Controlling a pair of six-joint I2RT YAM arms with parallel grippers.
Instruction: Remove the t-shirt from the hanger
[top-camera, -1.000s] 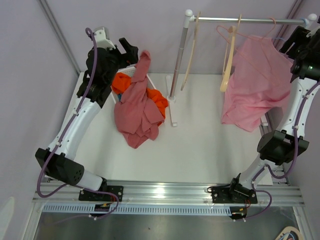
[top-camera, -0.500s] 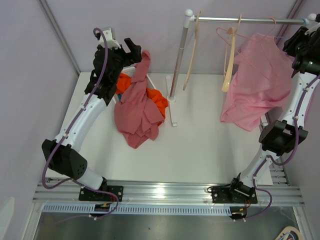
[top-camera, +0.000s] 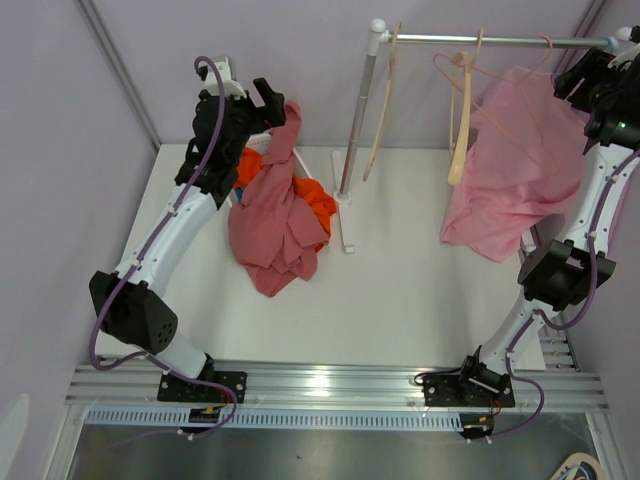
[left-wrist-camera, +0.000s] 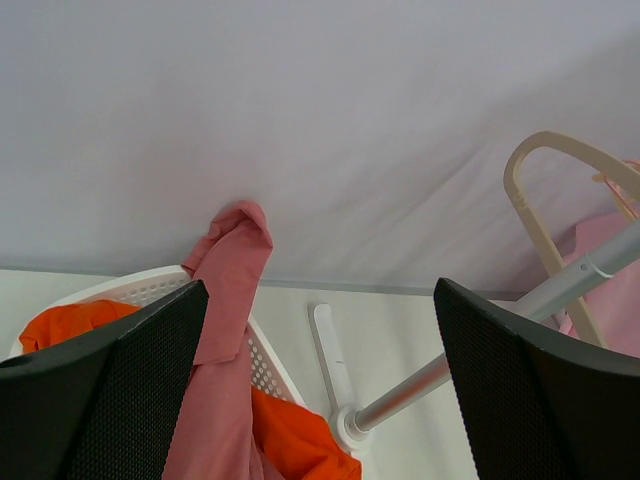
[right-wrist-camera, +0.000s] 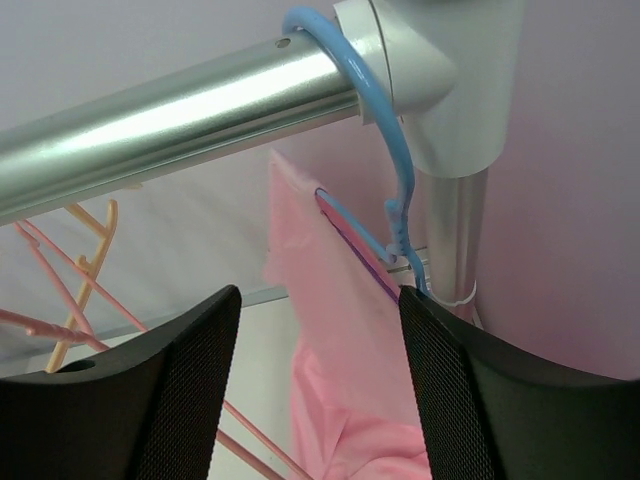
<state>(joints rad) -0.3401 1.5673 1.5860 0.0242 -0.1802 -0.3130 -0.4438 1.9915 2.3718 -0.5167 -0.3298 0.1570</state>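
Note:
A pink t-shirt (top-camera: 515, 160) hangs from a blue hanger (right-wrist-camera: 395, 170) hooked over the metal rail (top-camera: 480, 40) at its right end. My right gripper (top-camera: 578, 88) is up at that end of the rail, just right of the shirt's shoulder. In the right wrist view it (right-wrist-camera: 318, 300) stands open, with the shirt (right-wrist-camera: 340, 340) showing between the fingers, further off and not pinched. My left gripper (top-camera: 268, 100) is open above the basket, holding nothing (left-wrist-camera: 320, 300).
A white basket (left-wrist-camera: 265, 360) at the back left holds orange cloth (top-camera: 318, 205) and a salmon garment (top-camera: 275, 225) draped over its rim. The rack's pole (top-camera: 357, 110) stands mid-table on a white foot. Empty cream hangers (top-camera: 458, 130) and a pink wire hanger (top-camera: 450, 65) hang on the rail.
My right wrist has shifted slightly at the rail's end, and its jaws narrowed, then widened again. My left arm has shifted slightly right above the basket.

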